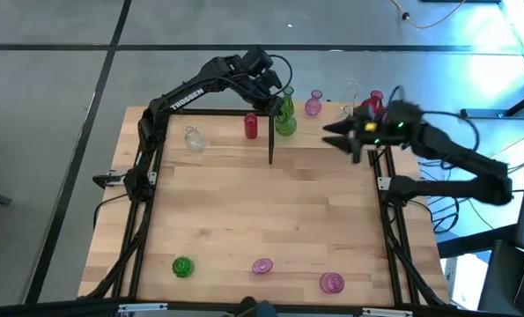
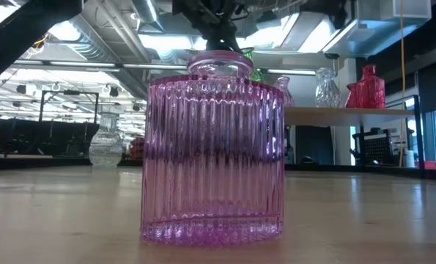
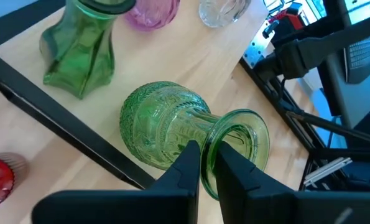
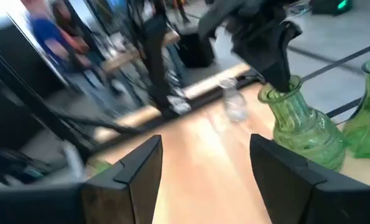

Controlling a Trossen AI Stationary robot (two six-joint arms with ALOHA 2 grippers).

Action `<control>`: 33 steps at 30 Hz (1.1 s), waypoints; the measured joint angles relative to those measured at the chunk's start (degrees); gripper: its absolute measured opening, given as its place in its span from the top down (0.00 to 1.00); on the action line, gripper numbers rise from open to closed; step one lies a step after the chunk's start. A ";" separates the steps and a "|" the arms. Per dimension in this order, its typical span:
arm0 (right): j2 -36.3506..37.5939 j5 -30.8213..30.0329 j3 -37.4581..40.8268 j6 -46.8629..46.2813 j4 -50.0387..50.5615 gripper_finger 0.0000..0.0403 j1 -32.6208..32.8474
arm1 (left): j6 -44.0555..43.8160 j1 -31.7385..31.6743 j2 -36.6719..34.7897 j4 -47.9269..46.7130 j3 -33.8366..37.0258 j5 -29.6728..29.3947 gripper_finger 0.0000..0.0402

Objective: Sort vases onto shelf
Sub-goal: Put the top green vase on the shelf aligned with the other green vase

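Observation:
My left gripper (image 1: 277, 93) is at the table's far middle, shut on a bulbous green vase (image 3: 166, 124). This vase is held tilted at the edge of the shelf (image 1: 332, 123), beside a taller green vase (image 3: 79, 50). A pink vase (image 1: 313, 104), a clear vase (image 1: 351, 92) and a red vase (image 1: 375, 104) stand on the shelf's board. My right gripper (image 1: 336, 136) is open and empty, hovering right of the green vases. It shows the held vase (image 4: 303, 130) from the side. My left gripper holds the bulbous green vase by its mouth rim (image 3: 211, 146), one finger inside the mouth and one outside against the neck. The fingers come from above, pointing down. The vase is tilted; I cannot tell whether its base rests on the board.
On the table a red vase (image 1: 251, 126) and a clear vase (image 1: 191, 136) stand at the far left. A green vase (image 1: 182, 266) and two pink vases (image 1: 262, 265) (image 1: 332, 282) stand near the front edge. A black post (image 1: 270, 141) marks the shelf's left end.

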State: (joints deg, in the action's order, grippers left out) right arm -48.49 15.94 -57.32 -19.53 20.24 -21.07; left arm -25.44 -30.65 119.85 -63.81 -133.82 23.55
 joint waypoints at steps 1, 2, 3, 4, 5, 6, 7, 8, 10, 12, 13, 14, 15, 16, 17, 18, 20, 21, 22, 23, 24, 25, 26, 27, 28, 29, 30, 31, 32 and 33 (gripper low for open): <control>-1.05 -3.82 0.05 2.44 0.12 0.45 2.77 | 0.01 -0.01 0.00 -0.03 0.00 0.00 0.95; -2.33 -7.68 0.05 4.47 0.27 0.45 5.45 | 0.03 -0.01 0.00 -0.02 0.00 0.00 0.95; -3.73 -11.66 0.05 6.31 0.65 0.45 7.68 | 0.03 0.00 0.00 -0.03 0.00 0.00 0.95; -5.23 -15.43 0.05 8.20 0.90 0.45 9.59 | 0.03 0.00 0.00 -0.05 0.00 0.05 0.95; -6.94 -18.76 0.07 9.84 0.83 0.45 11.18 | 0.05 0.02 0.06 -0.04 0.00 0.15 0.95; -8.85 -21.69 0.09 11.07 0.37 0.45 12.49 | 0.05 0.02 0.22 -0.03 0.00 0.31 0.95; -10.73 -24.33 0.09 11.55 -0.67 0.45 13.44 | 0.07 0.02 0.31 -0.16 0.00 0.96 0.95; -12.72 -26.49 0.09 11.92 -2.23 0.45 14.11 | 0.11 0.02 0.42 -0.37 0.00 1.76 0.95; -16.67 -28.69 0.09 12.58 -5.66 0.45 14.38 | 0.31 0.10 0.94 -0.48 0.00 2.90 0.95; -20.05 -29.47 0.05 13.14 -8.79 0.45 14.36 | 0.53 0.26 1.03 -0.73 0.00 2.98 0.95; -21.45 -30.48 -0.09 13.21 -9.79 0.45 14.32 | 0.58 0.30 1.03 -1.08 0.00 2.90 0.95; -22.52 -32.44 -0.47 13.13 -10.11 0.45 14.31 | 0.58 0.28 1.03 -1.42 0.00 2.95 0.95; -23.33 -35.03 -0.79 12.82 -10.11 0.45 14.31 | 0.56 0.30 1.03 -1.41 0.00 3.10 0.95; -24.09 -38.05 -1.18 12.61 -10.22 0.45 14.31 | 0.56 0.31 1.03 -1.30 0.00 3.22 0.95; -24.56 -40.77 -1.52 12.52 -10.38 0.45 14.31 | 0.59 0.31 1.02 -1.37 0.00 3.29 0.95; -24.86 -43.07 -1.61 12.53 -10.28 0.45 14.31 | 0.62 0.31 1.03 -1.55 0.00 3.36 0.95; -25.24 -45.74 -1.61 13.17 -10.90 0.45 14.18 | 0.89 0.31 1.03 -1.88 0.00 3.90 0.95; -25.29 -45.46 -1.62 13.98 -12.12 0.45 13.85 | 1.07 0.32 1.03 -1.86 0.00 4.22 0.95; -25.28 -43.88 -1.64 14.46 -12.74 0.45 13.56 | 1.15 0.43 1.02 -1.91 0.00 4.38 0.95; -25.27 -41.96 -1.64 14.61 -13.02 0.45 13.36 | 1.26 0.53 1.02 -1.98 0.00 4.35 0.95; -25.25 -40.23 -1.66 14.51 -13.30 0.45 13.02 | 1.59 0.69 1.03 -1.99 0.00 4.38 0.95; -25.28 -39.93 -1.66 14.02 -13.28 0.45 13.06 | 1.69 0.81 1.03 -1.97 0.00 4.43 0.95; -25.32 -40.37 -1.66 13.85 -13.05 0.45 13.06 | 1.69 0.85 1.03 -1.99 0.00 4.48 0.95; -25.46 -41.17 -1.66 13.79 -13.25 0.45 13.06 | 1.71 0.89 1.03 -2.01 0.00 4.55 0.95; -25.51 -41.82 -1.66 13.82 -13.58 0.45 13.06 | 1.73 0.92 1.03 -2.01 0.00 4.76 0.95; -25.53 -41.81 -1.66 13.87 -13.85 0.45 12.94 | 1.73 0.97 1.03 -2.01 0.00 4.98 0.95; -25.54 -41.15 -1.66 13.83 -14.25 0.45 12.61 | 1.84 1.08 1.02 -2.04 0.00 5.06 0.95; -25.66 -40.13 -1.66 13.72 -14.60 0.45 12.31 | 2.00 1.15 1.02 -2.03 0.00 5.16 0.95; -25.99 -38.96 -1.70 13.42 -14.87 0.45 12.29 | 2.04 1.20 1.03 -1.98 0.00 5.44 0.95; -26.35 -38.04 -1.72 13.00 -14.90 0.45 12.26 | 2.04 1.26 1.03 -1.81 0.00 5.84 0.95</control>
State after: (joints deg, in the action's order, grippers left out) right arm -74.84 -22.09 -59.05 -6.53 5.34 -8.82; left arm -23.40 -29.40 120.88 -65.62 -133.82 29.39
